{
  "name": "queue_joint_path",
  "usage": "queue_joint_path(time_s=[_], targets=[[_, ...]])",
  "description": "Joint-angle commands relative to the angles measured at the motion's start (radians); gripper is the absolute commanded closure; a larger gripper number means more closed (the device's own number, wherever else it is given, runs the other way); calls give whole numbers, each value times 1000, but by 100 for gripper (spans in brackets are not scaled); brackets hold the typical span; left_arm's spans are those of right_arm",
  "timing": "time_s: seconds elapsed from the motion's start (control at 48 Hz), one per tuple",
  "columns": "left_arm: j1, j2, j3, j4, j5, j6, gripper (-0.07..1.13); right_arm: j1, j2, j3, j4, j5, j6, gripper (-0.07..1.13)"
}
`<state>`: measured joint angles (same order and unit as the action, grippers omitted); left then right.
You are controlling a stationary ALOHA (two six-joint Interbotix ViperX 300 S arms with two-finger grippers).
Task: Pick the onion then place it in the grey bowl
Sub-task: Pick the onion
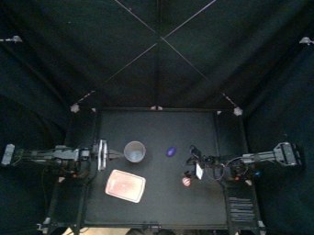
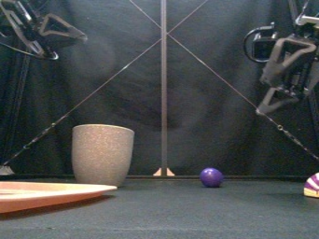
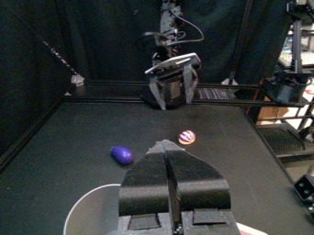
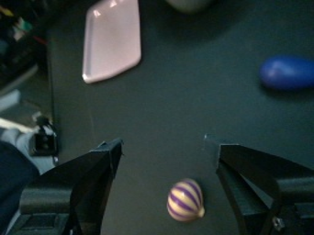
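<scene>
Onion (image 4: 185, 199), a striped purple-and-white toy, lies on the black table (image 4: 160, 101), right of the middle. The right pincer (image 4: 172, 151) hangs over it, jaws apart. Best to lower straight, centre the onion, then close gently. The grey bowl (image 1: 135, 151) stands well apart, leftward. The left pincer (image 3: 170, 156) rests beside it, jaws together.

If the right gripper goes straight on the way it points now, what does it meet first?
Most likely the bare table beyond the onion: in the right wrist view the onion lies low between the open fingers of the right gripper. Depth is unclear, so it could reach the onion instead.
</scene>
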<state>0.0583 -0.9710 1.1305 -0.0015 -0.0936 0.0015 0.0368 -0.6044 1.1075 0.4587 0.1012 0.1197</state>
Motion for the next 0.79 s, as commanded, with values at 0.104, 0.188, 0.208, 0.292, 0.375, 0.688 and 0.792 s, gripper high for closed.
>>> queue_joint_path(time_s=[0.104, 0.188, 0.208, 0.292, 0.375, 0.688, 0.792], targets=[[6, 3, -14, -2, -9, 2, 101, 5, 86, -60, -21, 262, 8, 3], [8, 3, -12, -2, -8, 2, 101, 6, 132, -80, -23, 307, 6, 3], [8, 3, -11, -2, -8, 0, 102, 6, 144, -84, -25, 314, 6, 3], [8, 3, -3, -2, -9, 0, 101, 8, 199, -109, -35, 359, 8, 3], [9, 3, 2, -2, -9, -2, 102, 9, 252, -126, -37, 390, 8, 3], [23, 3, 8, -2, -9, 2, 101, 44, 431, -193, -75, 390, 11, 3], [26, 3, 8, -2, -8, 0, 102, 57, 469, -207, -98, 373, 46, 3]])
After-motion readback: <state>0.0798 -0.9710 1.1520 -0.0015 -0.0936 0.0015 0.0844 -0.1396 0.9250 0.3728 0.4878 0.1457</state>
